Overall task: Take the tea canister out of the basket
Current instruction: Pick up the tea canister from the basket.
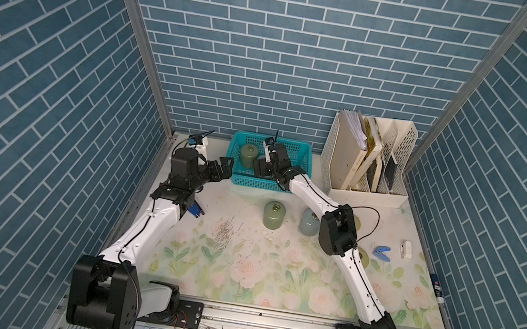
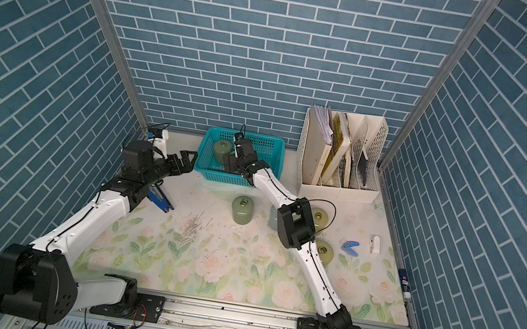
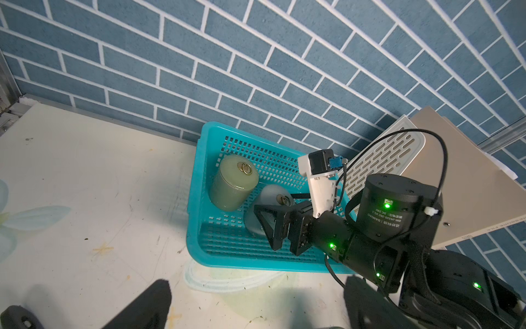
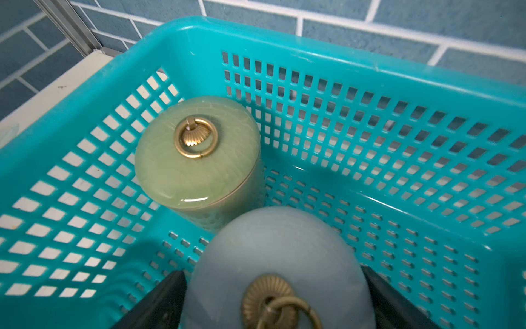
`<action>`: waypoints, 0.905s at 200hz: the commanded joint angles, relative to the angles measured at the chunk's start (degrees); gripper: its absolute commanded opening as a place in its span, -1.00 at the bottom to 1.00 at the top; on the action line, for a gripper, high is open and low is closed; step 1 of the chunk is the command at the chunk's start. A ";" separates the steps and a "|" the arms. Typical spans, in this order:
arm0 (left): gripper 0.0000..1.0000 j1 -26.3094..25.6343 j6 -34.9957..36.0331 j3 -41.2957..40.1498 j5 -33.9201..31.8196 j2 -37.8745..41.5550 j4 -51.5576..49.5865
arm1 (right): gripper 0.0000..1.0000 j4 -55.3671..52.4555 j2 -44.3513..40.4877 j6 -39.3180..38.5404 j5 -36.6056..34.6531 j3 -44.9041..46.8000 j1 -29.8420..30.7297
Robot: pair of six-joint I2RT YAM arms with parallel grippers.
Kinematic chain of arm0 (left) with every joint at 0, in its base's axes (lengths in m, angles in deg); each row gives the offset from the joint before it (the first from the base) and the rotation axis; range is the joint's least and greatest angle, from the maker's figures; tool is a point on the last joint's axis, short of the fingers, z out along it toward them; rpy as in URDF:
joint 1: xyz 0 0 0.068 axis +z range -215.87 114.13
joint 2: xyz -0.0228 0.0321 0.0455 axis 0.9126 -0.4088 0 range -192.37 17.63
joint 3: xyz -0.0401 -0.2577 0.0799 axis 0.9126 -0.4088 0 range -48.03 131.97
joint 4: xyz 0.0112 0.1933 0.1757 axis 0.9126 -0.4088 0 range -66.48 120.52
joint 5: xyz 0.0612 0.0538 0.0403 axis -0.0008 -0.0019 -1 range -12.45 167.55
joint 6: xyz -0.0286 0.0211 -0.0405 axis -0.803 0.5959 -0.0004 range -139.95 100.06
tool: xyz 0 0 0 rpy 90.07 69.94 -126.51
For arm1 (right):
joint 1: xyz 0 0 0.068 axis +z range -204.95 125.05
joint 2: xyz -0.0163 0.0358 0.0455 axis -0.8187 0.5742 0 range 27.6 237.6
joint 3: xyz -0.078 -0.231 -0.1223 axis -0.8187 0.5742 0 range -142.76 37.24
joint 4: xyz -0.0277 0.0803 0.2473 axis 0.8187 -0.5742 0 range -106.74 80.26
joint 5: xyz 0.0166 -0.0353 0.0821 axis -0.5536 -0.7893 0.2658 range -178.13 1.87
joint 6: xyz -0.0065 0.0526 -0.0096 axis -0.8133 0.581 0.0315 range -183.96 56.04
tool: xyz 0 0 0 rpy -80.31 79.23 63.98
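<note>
The teal basket (image 1: 252, 182) (image 2: 214, 174) (image 3: 199, 171) (image 4: 313, 57) stands at the back of the table. Two tea canisters are upright inside it. The green one (image 1: 248, 156) (image 2: 221, 151) (image 3: 233, 182) (image 4: 196, 159) is near the far left corner. The blue-grey one (image 3: 273, 193) (image 4: 273, 242), with a brass ring knob, is next to it. My right gripper (image 1: 261, 168) (image 2: 232, 162) (image 4: 271, 273) reaches into the basket, its fingers (image 4: 170, 293) open on both sides of the blue-grey canister. My left gripper (image 1: 224, 166) (image 3: 256, 310) is open, empty, just outside the basket's left wall.
A green canister (image 1: 274, 214) and a blue-grey one (image 1: 309, 222) stand mid-table, with green lids (image 2: 318, 215) by my right arm. The cream file rack (image 1: 368, 160) fills the back right. A blue stapler (image 1: 193, 211), blue clip (image 1: 381, 253) and scattered debris (image 1: 224, 232) lie about.
</note>
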 commanded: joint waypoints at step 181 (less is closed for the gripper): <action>1.00 -9.99 6.93 7.15 3.68 -1.21 -0.69 | -1.00 -1.88 -16.85 -5.24 -2.14 9.30 -2.66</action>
